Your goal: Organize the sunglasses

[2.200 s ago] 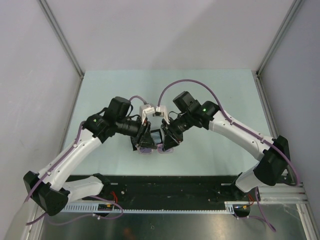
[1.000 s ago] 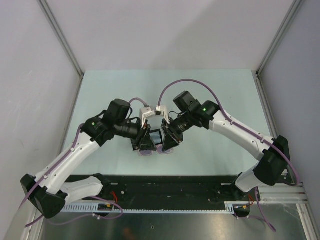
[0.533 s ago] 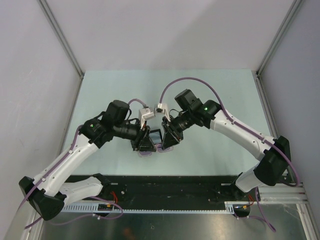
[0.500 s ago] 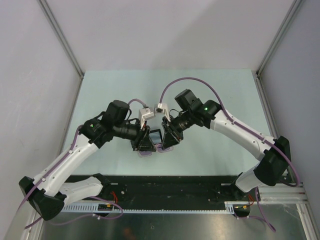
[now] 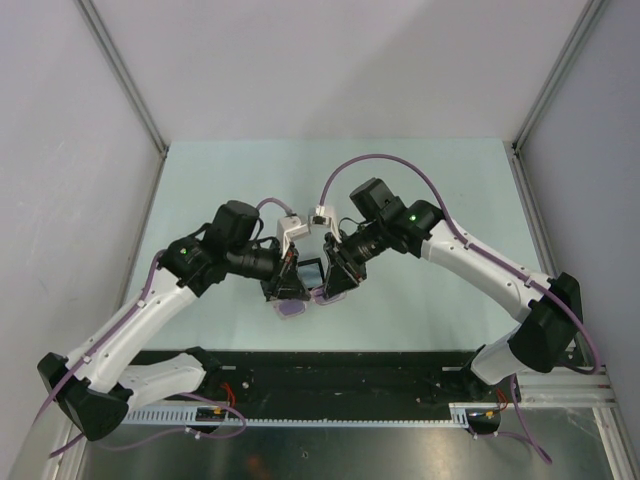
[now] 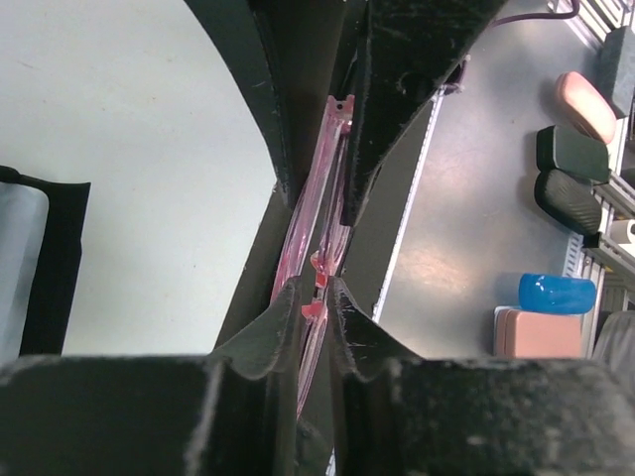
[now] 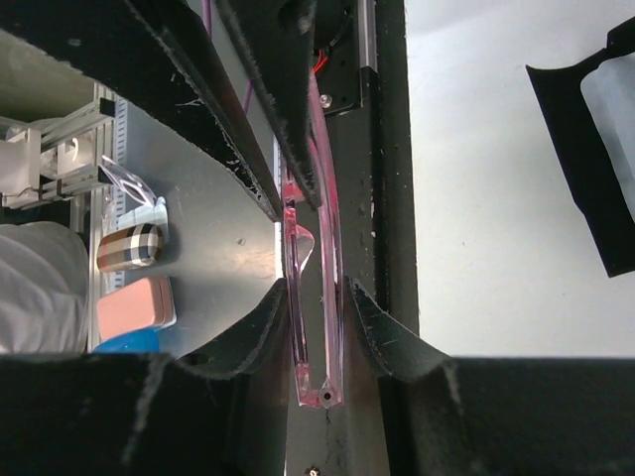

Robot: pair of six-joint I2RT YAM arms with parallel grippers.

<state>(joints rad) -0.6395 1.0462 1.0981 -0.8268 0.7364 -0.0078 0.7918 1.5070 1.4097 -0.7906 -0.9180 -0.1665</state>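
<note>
The sunglasses (image 5: 293, 308) hang between my two grippers at the middle of the table, near the front edge; only their purple lenses show from above. In the left wrist view the pink frame (image 6: 319, 233) is edge-on, and my left gripper (image 6: 316, 290) (image 5: 288, 288) is shut on it. In the right wrist view the folded frame (image 7: 314, 297) sits between the fingers of my right gripper (image 7: 316, 317) (image 5: 335, 284), also shut on it. The open black case (image 5: 312, 271) with a pale blue cloth (image 6: 18, 258) lies right behind the grippers.
The case also shows at the right of the right wrist view (image 7: 585, 169). A black rail (image 5: 330, 365) runs along the table's near edge. Beyond it, a metal surface holds a blue object (image 6: 556, 293), pink objects (image 6: 585, 106) and dark cases (image 6: 571, 149). Grey walls enclose three sides.
Both grippers, holding the sunglasses, have stayed in about the same place. The left arm's elbow has moved a little left. The left gripper has closed; the right one's grip has not changed.
</note>
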